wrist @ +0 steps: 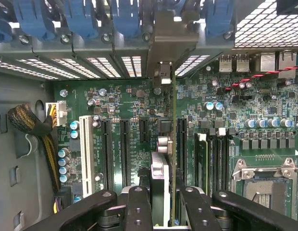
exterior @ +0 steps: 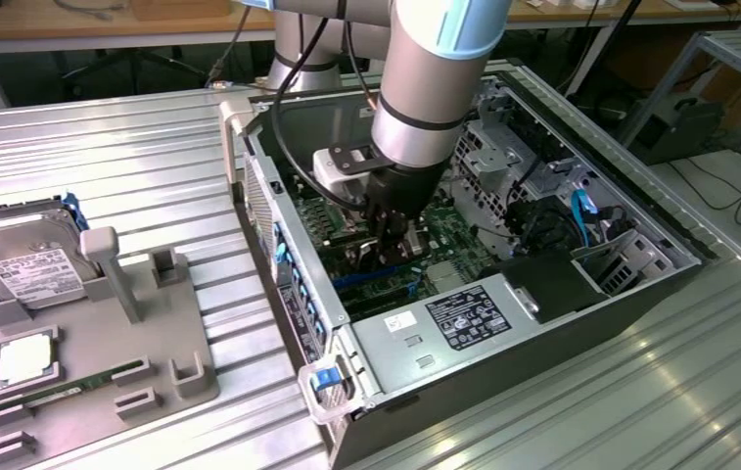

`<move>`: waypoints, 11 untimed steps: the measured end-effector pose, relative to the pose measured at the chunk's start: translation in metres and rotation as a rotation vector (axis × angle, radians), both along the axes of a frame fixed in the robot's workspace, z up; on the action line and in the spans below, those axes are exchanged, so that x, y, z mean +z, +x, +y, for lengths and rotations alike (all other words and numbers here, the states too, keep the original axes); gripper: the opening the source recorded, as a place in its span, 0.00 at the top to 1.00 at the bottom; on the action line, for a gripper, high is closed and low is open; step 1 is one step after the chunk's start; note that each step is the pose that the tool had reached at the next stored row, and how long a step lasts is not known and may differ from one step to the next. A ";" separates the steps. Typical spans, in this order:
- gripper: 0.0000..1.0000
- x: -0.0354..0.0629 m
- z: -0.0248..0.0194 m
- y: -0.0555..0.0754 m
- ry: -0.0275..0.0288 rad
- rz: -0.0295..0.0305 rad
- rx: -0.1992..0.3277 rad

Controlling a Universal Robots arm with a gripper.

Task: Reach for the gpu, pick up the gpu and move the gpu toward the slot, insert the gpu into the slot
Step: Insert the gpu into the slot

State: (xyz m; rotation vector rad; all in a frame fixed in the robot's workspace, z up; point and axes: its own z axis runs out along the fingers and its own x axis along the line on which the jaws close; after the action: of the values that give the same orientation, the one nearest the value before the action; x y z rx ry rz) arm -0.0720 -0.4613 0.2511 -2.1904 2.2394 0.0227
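While the arm leans deep into the open computer case, its gripper is clenched on the gpu, held edge-on and upright over the green motherboard. Down by the card a blue slot shows. A white power-supply label carries print too small to read.

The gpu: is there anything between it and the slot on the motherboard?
Nothing visible does. The gripper holds the gpu on edge, straight above the motherboard, with its metal bracket at the rear panel of the case. The slot itself lies hidden beneath the card's edge in the wrist view.
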 end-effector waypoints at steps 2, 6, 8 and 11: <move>0.72 0.0000 0.0000 0.000 -0.0001 0.0001 0.000; 0.72 -0.0016 0.0000 0.000 0.0003 -0.0001 0.000; 0.72 -0.0016 0.0000 0.000 0.0000 0.0000 0.000; 0.72 -0.0017 0.0001 0.000 0.0002 -0.0001 0.000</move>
State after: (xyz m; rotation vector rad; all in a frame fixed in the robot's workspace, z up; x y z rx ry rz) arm -0.0721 -0.4612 0.2494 -2.1903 2.2393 0.0228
